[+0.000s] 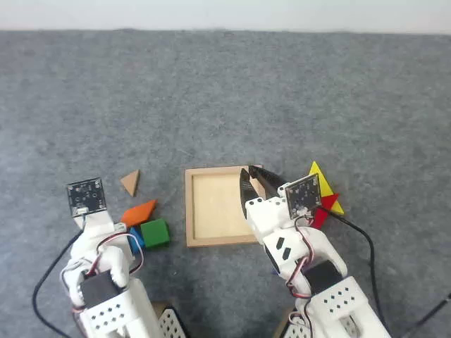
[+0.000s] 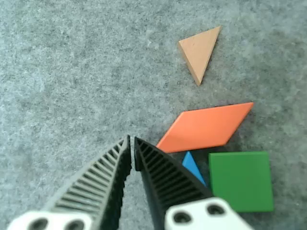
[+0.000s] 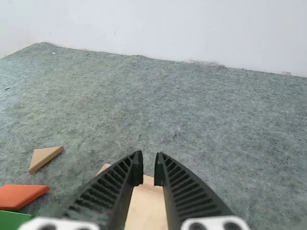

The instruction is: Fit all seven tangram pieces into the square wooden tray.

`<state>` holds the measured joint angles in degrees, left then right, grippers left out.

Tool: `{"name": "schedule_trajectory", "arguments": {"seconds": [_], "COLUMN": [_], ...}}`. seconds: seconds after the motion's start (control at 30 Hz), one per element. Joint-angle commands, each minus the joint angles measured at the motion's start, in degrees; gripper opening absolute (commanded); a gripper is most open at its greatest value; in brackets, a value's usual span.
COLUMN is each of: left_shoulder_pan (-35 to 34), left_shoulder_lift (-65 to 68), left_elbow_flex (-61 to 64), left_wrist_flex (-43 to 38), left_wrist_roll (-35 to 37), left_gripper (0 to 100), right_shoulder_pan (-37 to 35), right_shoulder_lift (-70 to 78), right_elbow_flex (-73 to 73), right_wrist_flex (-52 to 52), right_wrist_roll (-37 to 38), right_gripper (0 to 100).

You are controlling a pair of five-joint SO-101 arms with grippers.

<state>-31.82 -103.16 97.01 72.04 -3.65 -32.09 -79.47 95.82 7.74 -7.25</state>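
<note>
Grey felt covers the table, with a pale wall behind. I see the tray point(image 1: 189, 211) sitting between my two arms with its floor bare, which I take to be so either arm can reach it.

The loose pieces lie in two groups. Beside the left arm are the tan triangle point(image 2: 199, 51), the orange parallelogram point(image 2: 206, 127), the green square point(image 2: 240, 181) and a blue triangle point(image 2: 193, 166) tucked between those two. On the tray's right side are the yellow triangle point(image 1: 317, 172) and the red one point(image 1: 323, 210), partly under the right arm. That makes six I can count.

My left gripper point(image 2: 132, 141) hangs just beside the orange piece, pinched closed and empty. My right gripper point(image 3: 148, 167) hovers over the tray's far edge, slightly parted and carrying nothing. No piece is placed yet.
</note>
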Motion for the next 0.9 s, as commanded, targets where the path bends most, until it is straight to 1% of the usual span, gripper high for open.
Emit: {"name": "schedule_trajectory", "arguments": {"seconds": [0.0,0.27,0.87], "left_shoulder_pan": [0.53,0.53,0.44], "left_shoulder_lift": [-0.97,-0.97,-0.97], "left_elbow_flex": [-0.66,-0.66,-0.66], "left_wrist_flex": [0.26,0.26,0.26], "left_wrist_roll": [-0.26,-0.26,-0.26], "left_gripper": [1,1,1], "right_shoulder_pan": [-0.40,-0.40,-0.31], "right_shoulder_lift": [-0.57,-0.57,-1.27], "right_elbow_flex": [1.05,1.05,0.97], "right_wrist_flex": [0.40,2.15,2.07], "right_wrist_roll": [-0.53,-0.53,-0.53], "right_gripper": [6.5,6.5,6.5]}}
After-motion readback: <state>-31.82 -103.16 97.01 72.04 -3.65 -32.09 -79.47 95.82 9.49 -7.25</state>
